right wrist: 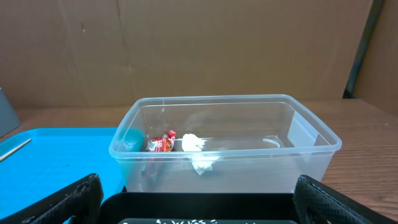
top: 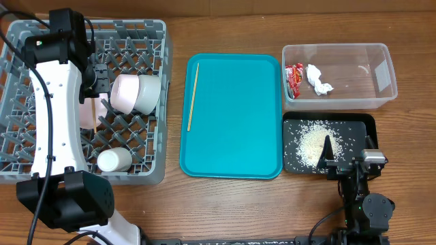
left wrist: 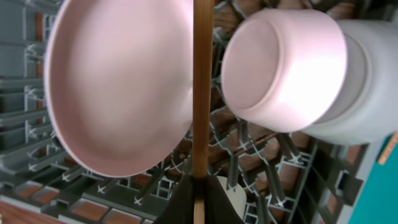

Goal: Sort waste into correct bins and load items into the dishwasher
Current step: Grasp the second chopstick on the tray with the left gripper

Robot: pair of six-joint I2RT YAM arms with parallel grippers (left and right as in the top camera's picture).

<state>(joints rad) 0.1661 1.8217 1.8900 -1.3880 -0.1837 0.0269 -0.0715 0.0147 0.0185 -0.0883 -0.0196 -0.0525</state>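
- Chopstick (left wrist: 200, 93) is pinched partway along its length in the left gripper (left wrist: 199, 202), whose jaws are closed tight on it. It lies crosswise between the tips over the dish rack (top: 153, 41), between plate and bowl, and is not yet set down.
- Plate (left wrist: 118, 87) stands on edge in the dish rack, just left of the held chopstick. Loaded.
- Bowl (left wrist: 283, 68) lies on its side in the dish rack, just right of the chopstick. Loaded.
- Cup (top: 114, 159) lies on its side in the near part of the dish rack. Loaded.
- Teal tray (top: 231, 146) sits mid-table and carries only the second chopstick (top: 193, 95), lying along its left edge. That one is left to do.
- Clear tub (top: 381, 68) is at far right, with the wrapper (top: 294, 78) and tissue (top: 319, 79) inside at its left end. Both are sorted.
- Black tray (top: 368, 121) sits just in front of the clear tub, with the rice (top: 315, 139) piled in it and some grains scattered around the pile. No stray grains are visible on the teal tray.
- Right gripper (right wrist: 204, 200) has its jaws spread wide with nothing held, well above the near edge of the black tray and facing the clear tub.
- Judgement: the waste looks finished and the dishes are nearly so. What remains is to release the held chopstick into the dish rack, then fetch the second chopstick.
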